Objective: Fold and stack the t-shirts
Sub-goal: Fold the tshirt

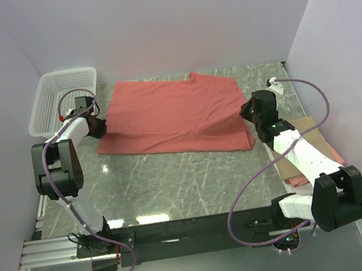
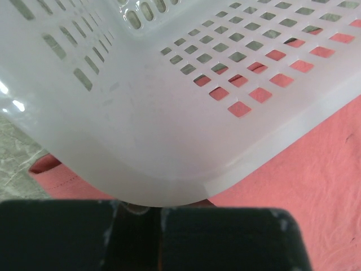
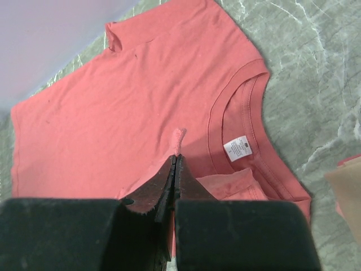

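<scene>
The large salmon-red t-shirt [image 1: 171,113] lies spread across the far half of the table, its near edge folded over. My left gripper [image 1: 98,128] is at its left edge beside the basket; its fingers [image 2: 159,208] look shut on a fold of the shirt [image 2: 316,169]. My right gripper [image 1: 247,112] is at the shirt's right edge, shut [image 3: 176,158] on a pinched ridge of the red cloth [image 3: 130,96] next to the collar and its white label [image 3: 241,148]. A folded tan shirt [image 1: 310,126] and a pink one [image 1: 297,179] lie under the right arm. A white shirt's edge shows under them.
The white plastic mesh basket [image 1: 47,106] stands at the far left and fills the left wrist view [image 2: 141,113], just above the left fingers. White walls close in the table on the left, back and right. The tan shirt's corner shows in the right wrist view [image 3: 347,192].
</scene>
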